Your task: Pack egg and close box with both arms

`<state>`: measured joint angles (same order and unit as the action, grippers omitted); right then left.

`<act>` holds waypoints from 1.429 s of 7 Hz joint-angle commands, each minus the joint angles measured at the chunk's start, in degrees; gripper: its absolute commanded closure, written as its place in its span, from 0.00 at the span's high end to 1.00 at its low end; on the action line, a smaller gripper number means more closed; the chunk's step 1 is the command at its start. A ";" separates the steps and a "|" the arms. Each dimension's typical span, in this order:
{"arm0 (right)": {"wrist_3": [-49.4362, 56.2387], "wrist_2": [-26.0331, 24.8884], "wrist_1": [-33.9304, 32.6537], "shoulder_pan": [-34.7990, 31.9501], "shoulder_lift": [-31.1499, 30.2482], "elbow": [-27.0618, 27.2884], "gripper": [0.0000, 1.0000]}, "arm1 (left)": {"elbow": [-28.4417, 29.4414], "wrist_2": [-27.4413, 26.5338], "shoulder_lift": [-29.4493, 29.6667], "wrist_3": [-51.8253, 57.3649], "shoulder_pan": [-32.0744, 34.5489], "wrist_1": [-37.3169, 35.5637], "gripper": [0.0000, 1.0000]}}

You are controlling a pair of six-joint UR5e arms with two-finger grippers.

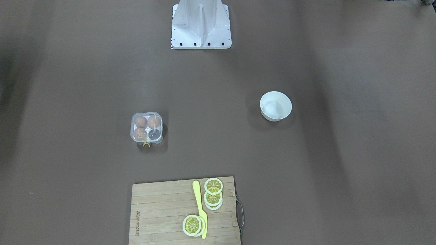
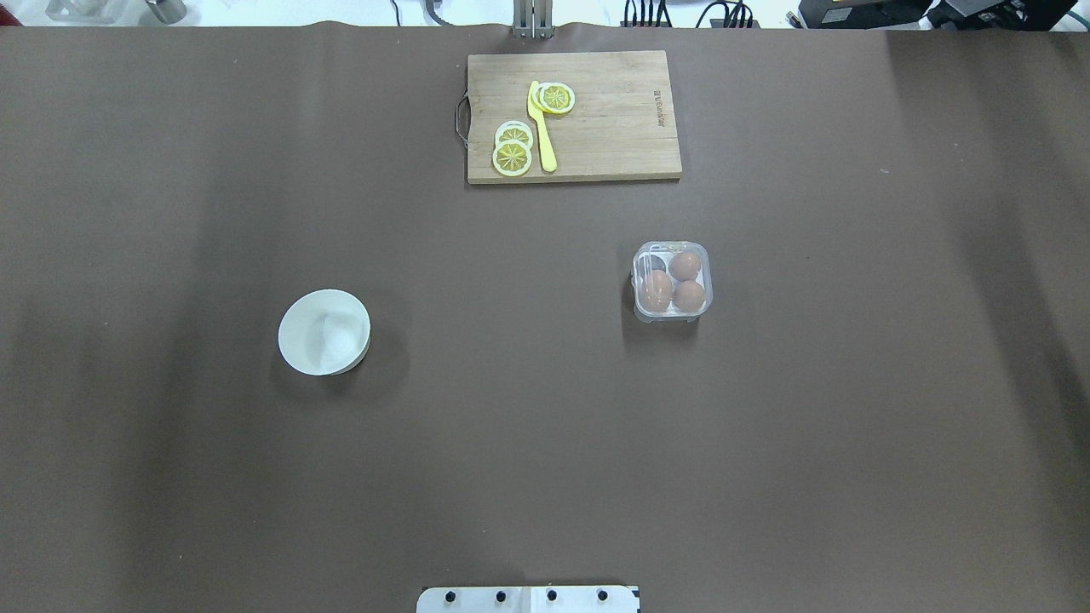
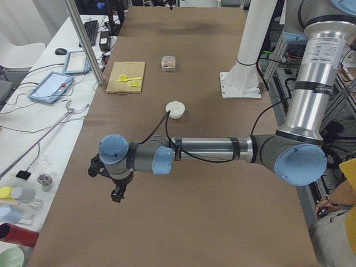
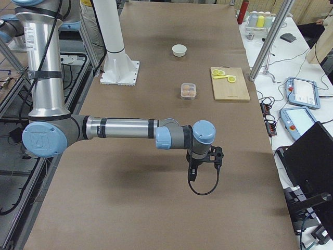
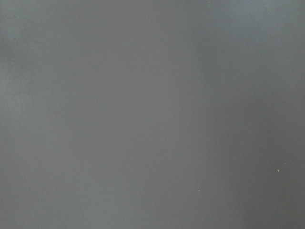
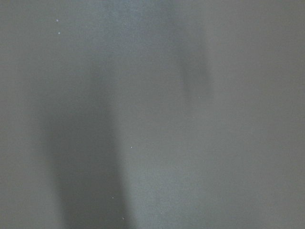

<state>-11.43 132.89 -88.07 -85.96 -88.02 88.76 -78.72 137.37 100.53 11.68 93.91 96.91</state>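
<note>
The box [image 1: 146, 128] [image 2: 672, 281] is a small clear plastic carton on the brown table, with a yellow string [image 1: 146, 144] at one edge. Three brown eggs lie in its cells, among them one egg [image 1: 140, 121] [image 2: 685, 266]; the fourth cell [image 1: 155, 134] is dark and empty. The clear lid seems to lie over the cells, but I cannot be sure. My left gripper [image 3: 115, 195] hangs over bare table far from the box, seen only in the exterior left view. My right gripper [image 4: 191, 174] hangs likewise in the exterior right view. Both are open.
A white bowl [image 1: 275, 105] [image 2: 324, 332] stands on my left side with a pale rounded shape inside. A wooden cutting board [image 1: 160, 204] [image 2: 613, 145] at the far edge holds lemon slices [image 2: 513, 157] and a yellow knife [image 2: 542, 128]. Both wrist views show only table.
</note>
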 commanded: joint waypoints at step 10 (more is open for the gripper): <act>0.79 0.00 0.62 -0.09 0.21 0.09 1.00 | -0.03 0.00 -0.08 -0.08 0.04 0.03 0.97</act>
<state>-11.11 132.89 -87.66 -85.97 -87.86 88.76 -78.75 137.37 100.46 11.60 93.99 96.97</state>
